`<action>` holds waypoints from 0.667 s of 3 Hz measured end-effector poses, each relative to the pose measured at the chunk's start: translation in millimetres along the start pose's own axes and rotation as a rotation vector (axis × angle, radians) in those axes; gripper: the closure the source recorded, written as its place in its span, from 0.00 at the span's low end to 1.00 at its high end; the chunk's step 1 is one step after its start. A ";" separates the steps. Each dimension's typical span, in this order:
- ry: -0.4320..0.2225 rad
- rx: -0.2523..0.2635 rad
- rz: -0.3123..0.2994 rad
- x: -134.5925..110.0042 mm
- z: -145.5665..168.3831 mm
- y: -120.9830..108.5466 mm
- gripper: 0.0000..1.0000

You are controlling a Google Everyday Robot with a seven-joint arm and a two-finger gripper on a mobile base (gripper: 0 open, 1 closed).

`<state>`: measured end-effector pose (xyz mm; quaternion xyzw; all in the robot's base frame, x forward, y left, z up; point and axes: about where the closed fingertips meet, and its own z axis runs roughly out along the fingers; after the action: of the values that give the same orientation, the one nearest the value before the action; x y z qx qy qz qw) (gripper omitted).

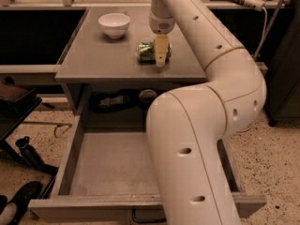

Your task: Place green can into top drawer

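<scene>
The green can (146, 52) lies on its side on the grey counter top (103, 55), right of centre. My gripper (161, 53) comes down from above and sits right at the can, covering its right part. The can rests on the counter, not lifted. The top drawer (110, 170) is pulled out wide open below the counter, its grey floor bare, with the small dark handle (146, 217) on its front. My arm's big white links (197, 139) hide part of the drawer's right side.
A white bowl (114, 23) stands at the counter's back left. A dark recess (117, 100) under the counter holds dark objects. Black shoes (18, 201) and a dark stand lie on the speckled floor at left. A dark cabinet stands at right.
</scene>
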<state>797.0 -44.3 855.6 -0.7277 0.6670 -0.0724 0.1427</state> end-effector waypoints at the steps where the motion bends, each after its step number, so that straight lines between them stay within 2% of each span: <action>1: -0.002 0.008 0.043 14.3 0.3 -4.6 0.19; 2: -0.009 0.028 0.041 11.4 3.3 -10.9 0.42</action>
<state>809.5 -54.5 854.9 -0.7121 0.6800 -0.0756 0.1576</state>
